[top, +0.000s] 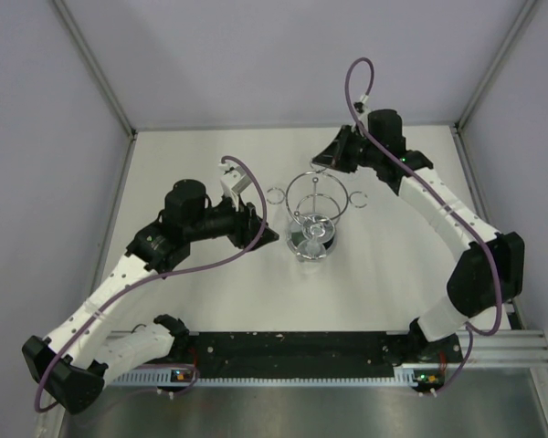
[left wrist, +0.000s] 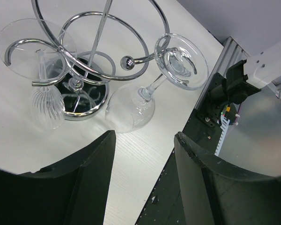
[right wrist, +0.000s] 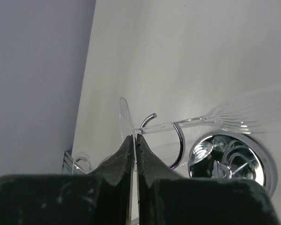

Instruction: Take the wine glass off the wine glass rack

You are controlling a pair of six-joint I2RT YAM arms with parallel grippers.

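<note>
The wine glass rack [top: 316, 206] stands mid-table, a chrome stand with a mirrored round base [right wrist: 268, 169]. A wine glass [right wrist: 178, 125] with a ribbed bowl hangs with its stem through a chrome loop [right wrist: 181, 140]. My right gripper [right wrist: 135, 137] is shut on the thin edge of that glass's foot, at the rack's far side [top: 325, 162]. My left gripper [left wrist: 143, 140] is open and holds nothing, close to the rack's near-left side [top: 267, 235]. In the left wrist view two glasses hang from the rack: a ribbed one [left wrist: 47, 108] and a smooth one [left wrist: 130, 111].
Grey walls enclose the white table on three sides. A black strip and toothed rail [top: 292, 351] run along the near edge between the arm bases. The right arm's base [left wrist: 234, 86] shows beyond the table edge in the left wrist view.
</note>
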